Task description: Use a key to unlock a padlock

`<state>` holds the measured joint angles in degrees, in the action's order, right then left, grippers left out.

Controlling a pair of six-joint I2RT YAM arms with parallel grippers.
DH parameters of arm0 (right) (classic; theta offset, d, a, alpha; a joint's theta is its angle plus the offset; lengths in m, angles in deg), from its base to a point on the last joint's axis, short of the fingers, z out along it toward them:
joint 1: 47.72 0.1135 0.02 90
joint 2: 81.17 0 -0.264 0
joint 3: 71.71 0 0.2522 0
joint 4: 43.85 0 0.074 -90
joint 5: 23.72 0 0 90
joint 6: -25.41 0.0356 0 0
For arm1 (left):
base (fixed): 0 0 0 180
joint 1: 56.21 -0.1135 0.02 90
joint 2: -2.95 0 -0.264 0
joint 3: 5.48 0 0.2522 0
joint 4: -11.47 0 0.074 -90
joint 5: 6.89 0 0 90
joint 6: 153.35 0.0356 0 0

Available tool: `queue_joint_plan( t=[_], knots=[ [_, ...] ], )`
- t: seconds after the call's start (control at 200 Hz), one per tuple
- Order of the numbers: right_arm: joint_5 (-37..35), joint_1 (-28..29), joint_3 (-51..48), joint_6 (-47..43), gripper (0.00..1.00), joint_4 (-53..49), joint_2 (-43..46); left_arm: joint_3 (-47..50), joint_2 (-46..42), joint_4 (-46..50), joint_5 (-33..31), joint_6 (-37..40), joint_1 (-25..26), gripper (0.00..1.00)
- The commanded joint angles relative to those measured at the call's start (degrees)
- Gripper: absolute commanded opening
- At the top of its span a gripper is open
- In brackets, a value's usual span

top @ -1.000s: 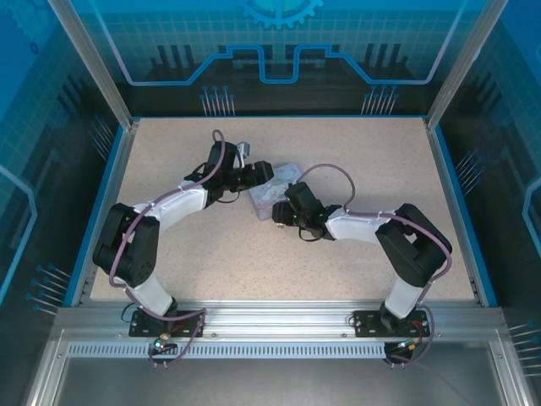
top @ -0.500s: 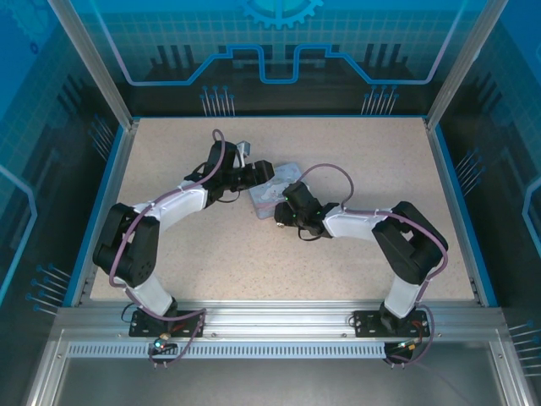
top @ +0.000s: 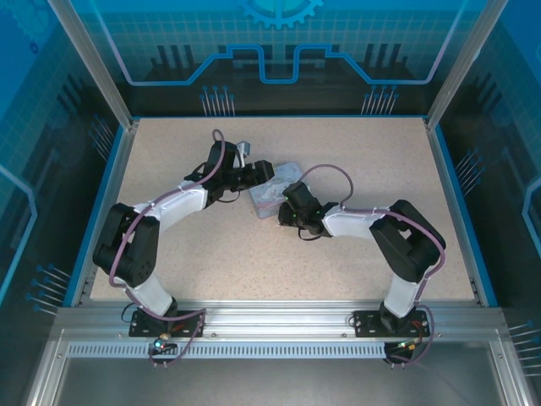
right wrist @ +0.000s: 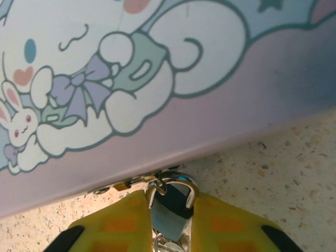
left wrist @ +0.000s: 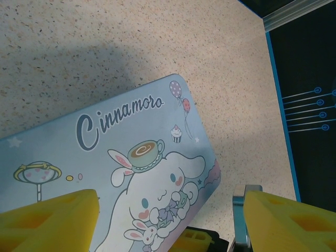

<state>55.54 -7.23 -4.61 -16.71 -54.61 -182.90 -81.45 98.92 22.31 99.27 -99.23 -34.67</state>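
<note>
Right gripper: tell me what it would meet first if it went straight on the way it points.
The right gripper has the padlock between its fingers. Straight beyond that, it would probably meet the latch edge of the tin box first, though depth is hard to judge.

Overhead looks down; both wrist cameras, close, apparently share the box.

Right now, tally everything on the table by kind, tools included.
tin box: 1
padlock: 1
tools: 2, left tool and right tool
total: 4
</note>
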Motion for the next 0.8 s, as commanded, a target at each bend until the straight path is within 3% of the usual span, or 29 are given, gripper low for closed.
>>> queue_joint_plan(
  t=[0.0, 0.175, 0.295, 0.535, 0.645, 0.795],
  knots=[
    [1.6, -1.2, -0.6, -0.2, 0.15, 2.1, -0.2, -0.3, 0.7, -0.6, 0.8, 0.0, 0.2, 0.74],
    [7.1, -3.3, -4.2, -3.9, 0.08, 5.4, 1.9, -0.3, 0.6, -0.7, 0.9, 0.0, 0.3, 0.74],
    [15.0, -5.7, -6.3, -8.3, 0.08, 9.5, 2.3, -0.3, 0.6, -0.8, 1.1, -0.2, 0.2, 0.74],
    [33.2, -12.5, -11.7, -9.5, 0.18, 25.2, -1.3, 0.2, 0.2, -1.0, 1.3, -0.5, 0.2, 0.74],
    [32.8, -13.4, -11.8, -10.9, 0.28, 23.3, -1.4, 0.2, 0.1, -0.9, 1.2, -0.5, 0.2, 0.74],
    [28.5, -13.4, -14.8, -13.7, 0.43, 20.9, 5.1, 0.5, -0.7, -0.6, 0.6, -0.2, 0.2, 0.74]
  ],
)
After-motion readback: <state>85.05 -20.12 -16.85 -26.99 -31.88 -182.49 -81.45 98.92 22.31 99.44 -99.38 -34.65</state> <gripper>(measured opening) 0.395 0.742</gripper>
